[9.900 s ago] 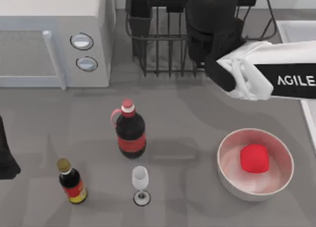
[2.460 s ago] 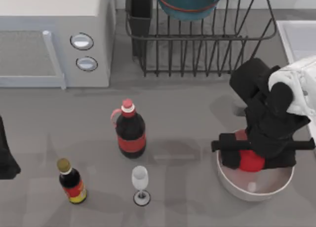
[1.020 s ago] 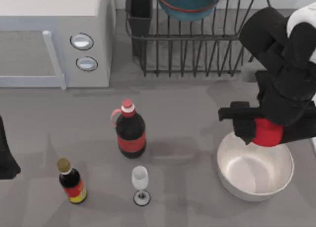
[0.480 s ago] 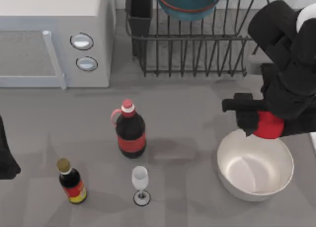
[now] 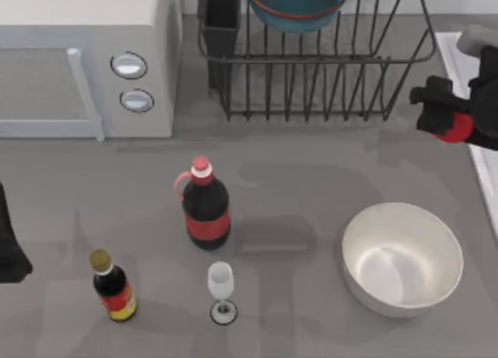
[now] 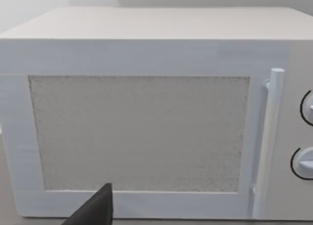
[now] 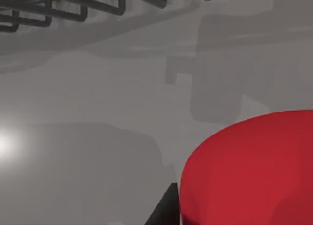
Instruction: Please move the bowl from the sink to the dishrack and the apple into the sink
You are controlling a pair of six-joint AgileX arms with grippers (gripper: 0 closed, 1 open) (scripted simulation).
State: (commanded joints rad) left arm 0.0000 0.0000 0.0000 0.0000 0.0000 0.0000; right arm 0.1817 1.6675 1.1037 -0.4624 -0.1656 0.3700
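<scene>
The teal-blue bowl [image 5: 296, 3] with its red-orange band rests in the black wire dishrack [image 5: 319, 70] at the back. My right gripper [image 5: 450, 118] hangs at the table's right side, in front of the rack's right end, shut on the red apple [image 5: 457, 128]. It is right beside the pale rim of the sink [image 5: 448, 54], held above the table. In the right wrist view the apple [image 7: 254, 171] looms large against a dark finger [image 7: 164, 211], with the dishrack [image 7: 73, 10] wires beyond it. My left arm [image 5: 9, 249] is parked at the left edge.
A white bowl [image 5: 402, 258] stands at the front right. A red-capped dark bottle [image 5: 205, 206], a wine glass [image 5: 222, 289] and a small sauce bottle [image 5: 113, 286] stand front centre-left. The microwave [image 5: 85, 58] fills the back left and faces the left wrist, microwave [image 6: 146, 122].
The right gripper lifted the apple out of the white bowl and carried it back and to the right, to the sink's rim. The white bowl is now bare. The left arm stayed still.
</scene>
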